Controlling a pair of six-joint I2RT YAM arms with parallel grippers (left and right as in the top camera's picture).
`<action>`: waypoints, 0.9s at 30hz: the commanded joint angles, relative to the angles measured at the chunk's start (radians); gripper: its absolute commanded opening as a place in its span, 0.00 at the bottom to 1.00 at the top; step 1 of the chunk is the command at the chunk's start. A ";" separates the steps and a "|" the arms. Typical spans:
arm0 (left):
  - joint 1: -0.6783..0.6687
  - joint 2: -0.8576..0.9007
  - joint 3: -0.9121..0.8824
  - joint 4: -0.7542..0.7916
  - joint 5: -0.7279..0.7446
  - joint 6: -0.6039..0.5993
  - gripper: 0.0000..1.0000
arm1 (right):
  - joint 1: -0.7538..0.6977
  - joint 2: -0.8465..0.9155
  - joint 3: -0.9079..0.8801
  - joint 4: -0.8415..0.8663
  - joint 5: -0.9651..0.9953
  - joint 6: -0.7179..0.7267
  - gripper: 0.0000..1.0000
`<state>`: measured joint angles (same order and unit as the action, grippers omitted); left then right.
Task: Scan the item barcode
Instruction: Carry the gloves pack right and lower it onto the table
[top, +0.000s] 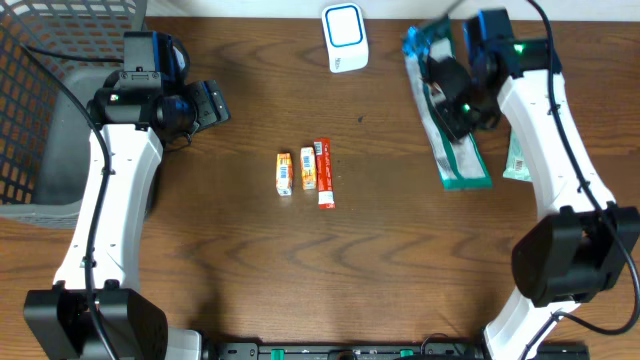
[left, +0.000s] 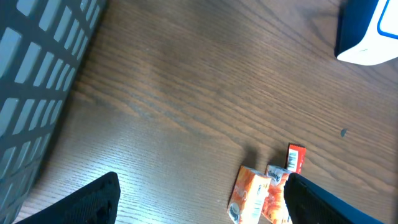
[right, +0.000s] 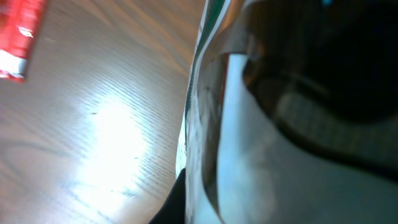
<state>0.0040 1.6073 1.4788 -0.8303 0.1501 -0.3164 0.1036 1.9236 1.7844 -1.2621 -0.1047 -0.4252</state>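
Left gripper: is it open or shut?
Open. The left gripper shows its fingers far apart in the left wrist view, holding nothing.

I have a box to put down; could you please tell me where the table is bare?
Bare: the front strip below the small packets, and the gap between them and the teal packet. Crowded: by the basket and right claw.

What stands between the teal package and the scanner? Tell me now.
Nothing visible does. The teal package, gripped by the right tool, has only bare table between it and the scanner. The three small packets lie mid-table, off that path.
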 joint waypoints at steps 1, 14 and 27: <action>0.002 -0.008 0.000 -0.001 -0.013 0.009 0.85 | -0.061 0.002 -0.132 0.068 -0.024 0.029 0.01; 0.002 -0.008 0.000 -0.001 -0.013 0.009 0.85 | -0.182 0.002 -0.446 0.390 0.100 0.036 0.51; 0.002 -0.008 0.000 -0.001 -0.013 0.009 0.85 | -0.180 -0.002 -0.438 0.396 0.223 0.120 0.99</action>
<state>0.0040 1.6073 1.4788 -0.8303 0.1505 -0.3164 -0.0769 1.9240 1.3403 -0.8600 0.0467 -0.3649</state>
